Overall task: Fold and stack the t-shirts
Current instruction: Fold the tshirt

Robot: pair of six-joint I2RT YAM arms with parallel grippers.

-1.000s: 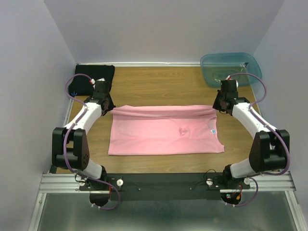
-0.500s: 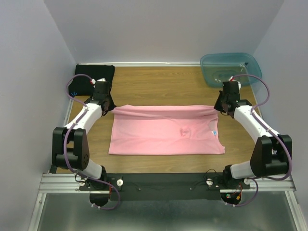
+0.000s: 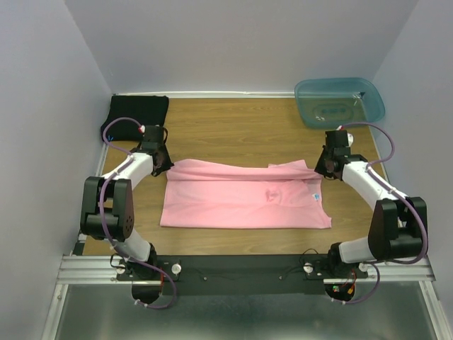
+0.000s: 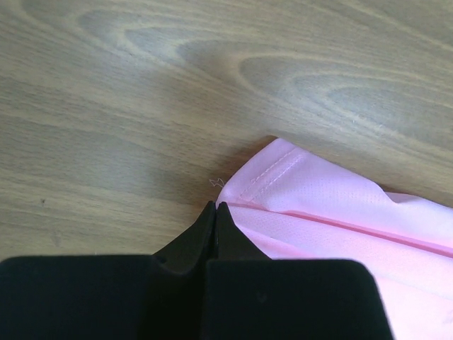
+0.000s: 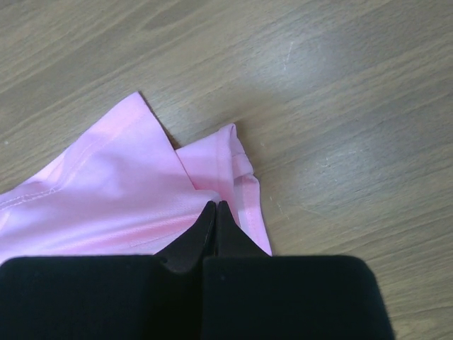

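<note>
Both my claws are clenched. My left claw (image 4: 216, 205) pinches the hem corner of the light pink cloth t-shirt (image 3: 241, 202) right at its tips; my right claw (image 5: 216, 205) bites a bunched sleeve fold at the opposite corner. The rest of the shirt lies flat on the wooden bench (image 3: 233, 127), between the two claws and nearer the bases. The black cloth t-shirt (image 3: 138, 113) sits beyond my left claw, close to it; the translucent blue-green plastic bin (image 3: 340, 80) stands beyond my right claw.

I judge the left hold thin, so a quick pull toward me could let the hem slip out. The right claw holds several layers and may shed one. If my claws travel unevenly, the slack edge between them could crease and the fold land skewed.
</note>
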